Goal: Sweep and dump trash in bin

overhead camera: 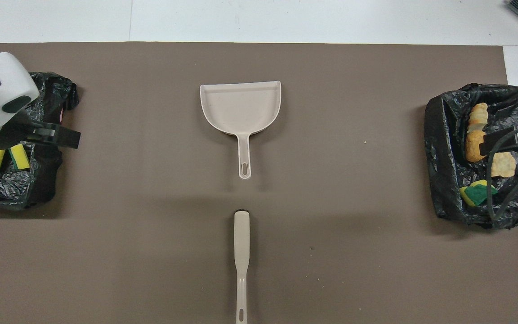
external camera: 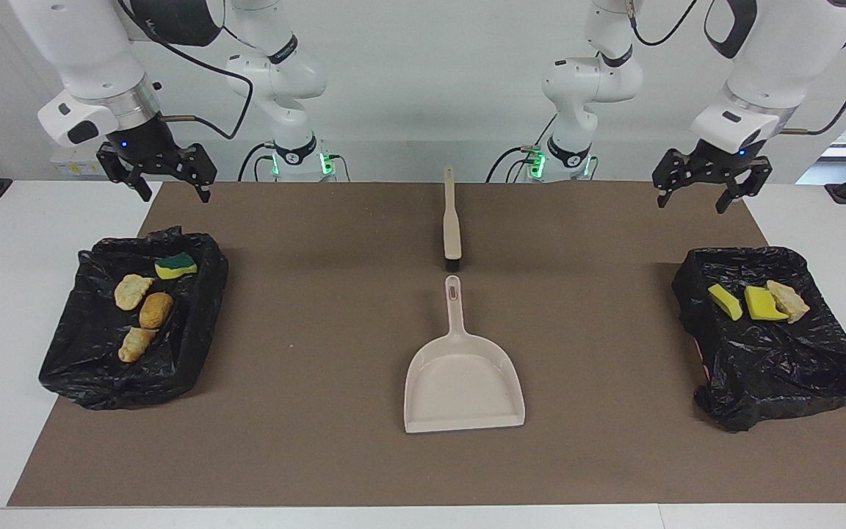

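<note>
The trash lies in two black-bag-lined bins. The bin (external camera: 78, 353) at the right arm's end holds a green-faced sponge bit (external camera: 175, 265) and three bread-like chunks (external camera: 156, 310). The bin (external camera: 783, 367) at the left arm's end holds two yellow sponge bits (external camera: 762, 303) and one bread-like chunk (external camera: 789, 300). My right gripper (external camera: 173, 192) hangs open and empty, raised over its bin (overhead camera: 439, 135). My left gripper (external camera: 695, 200) hangs the same way, open and empty, raised over the other bin (overhead camera: 11, 189).
A beige dustpan (external camera: 463, 382) lies mid-mat with its handle pointing toward the robots. A beige brush (external camera: 452, 220) lies in line with it, nearer to the robots. A brown mat (external camera: 305, 411) covers the white table.
</note>
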`<state>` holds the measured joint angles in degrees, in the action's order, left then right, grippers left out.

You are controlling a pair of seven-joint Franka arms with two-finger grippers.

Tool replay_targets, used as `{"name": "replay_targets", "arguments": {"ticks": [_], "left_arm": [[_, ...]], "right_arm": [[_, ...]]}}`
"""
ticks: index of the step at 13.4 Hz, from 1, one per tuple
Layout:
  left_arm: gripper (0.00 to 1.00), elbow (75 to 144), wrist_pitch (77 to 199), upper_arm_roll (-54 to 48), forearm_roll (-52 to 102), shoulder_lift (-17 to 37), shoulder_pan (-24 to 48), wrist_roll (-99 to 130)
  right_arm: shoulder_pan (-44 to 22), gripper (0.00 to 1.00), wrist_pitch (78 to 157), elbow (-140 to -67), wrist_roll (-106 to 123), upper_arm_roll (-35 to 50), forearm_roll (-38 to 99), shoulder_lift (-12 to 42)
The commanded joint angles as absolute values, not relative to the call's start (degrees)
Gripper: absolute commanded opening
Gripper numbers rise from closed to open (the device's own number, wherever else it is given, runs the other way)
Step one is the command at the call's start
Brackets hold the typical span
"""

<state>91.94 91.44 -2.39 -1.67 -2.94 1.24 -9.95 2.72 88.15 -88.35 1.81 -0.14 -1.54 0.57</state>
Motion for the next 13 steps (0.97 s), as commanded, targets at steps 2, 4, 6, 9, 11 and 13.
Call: {"name": "replay_targets", "arguments": {"ticks": [2, 4, 6, 9, 11, 13], "left_arm": [[1.00, 88.9, 88.5, -2.8, -0.9, -3.4, -0.5, -11.4], [1.00, 86.5, 86.1, -2.4, -0.4, -2.6, -0.5, -11.3], [1.00, 86.6, 86.6, -2.4, -0.4, -2.9, -0.5, -11.1], [1.00, 86.3, 85.9, -2.2, 1.1, -2.5, -0.9, -9.3], [1.00, 86.2, 85.9, -1.9, 1.1, -2.1, -1.1, -9.3], [1.00, 85.3, 85.8, -2.0, 0.7, -1.8, -1.1, -9.3]], "right_arm": [[3.5, 1.00, 87.5, -88.0, 2.0, 0.4, -1.1, 0.4], [3.5, 1.00, 87.5, -88.0, 2.0, 0.4, -1.1, 0.4], [3.5, 1.00, 87.5, -88.0, 2.0, 0.4, -1.1, 0.4], [3.5, 1.00, 87.5, -88.0, 2.0, 0.4, -1.1, 0.4], [3.5, 1.00, 87.5, -88.0, 2.0, 0.4, -1.1, 0.4], [3.5, 1.00, 87.5, -88.0, 2.0, 0.4, -1.1, 0.4]]}}
